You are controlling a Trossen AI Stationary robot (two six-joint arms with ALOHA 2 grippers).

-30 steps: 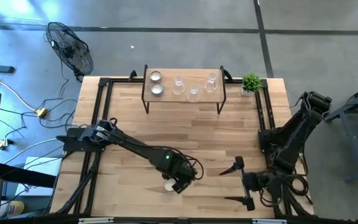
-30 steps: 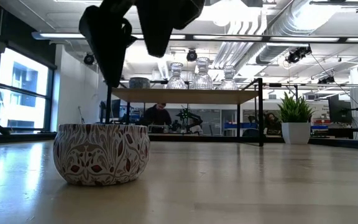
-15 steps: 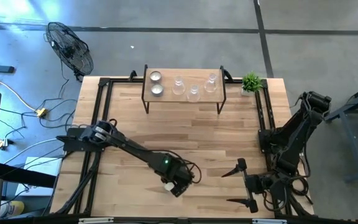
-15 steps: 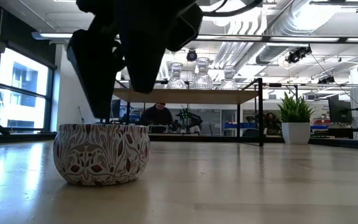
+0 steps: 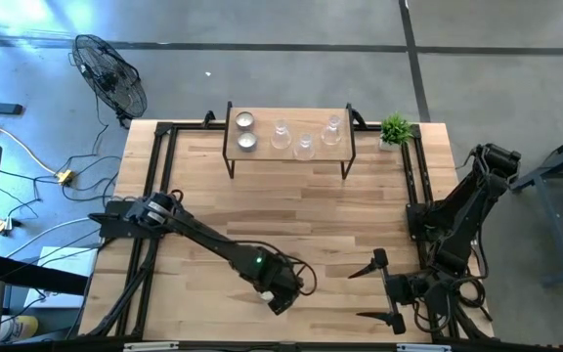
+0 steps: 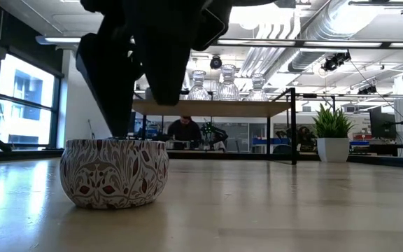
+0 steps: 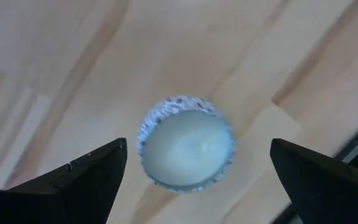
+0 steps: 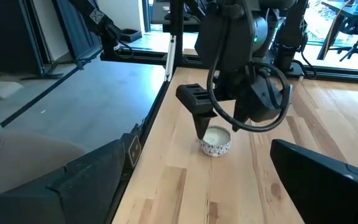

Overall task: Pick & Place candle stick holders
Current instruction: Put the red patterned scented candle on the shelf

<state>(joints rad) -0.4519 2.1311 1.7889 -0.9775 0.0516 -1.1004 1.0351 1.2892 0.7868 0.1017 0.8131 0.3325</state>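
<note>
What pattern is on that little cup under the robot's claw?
The tealight cup is white with a reddish-brown leaf pattern, clearest in the low view.

One short round tealight cup (image 7: pixel 186 142) with a patterned white wall and a pale wax centre is seen upright on the table (image 5: pixel 311 210) toward six o'clock, slightly left of centre. Two more tealight cups (image 5: pixel 245 130) are set on the raised shelf (image 5: pixel 340 147) at twelve o'clock, one behind the other at its nine o'clock end. Three clear glass stemmed holders (image 5: pixel 305 143) are stood upright on the same shelf, spread toward its three o'clock end, near one another.
</note>
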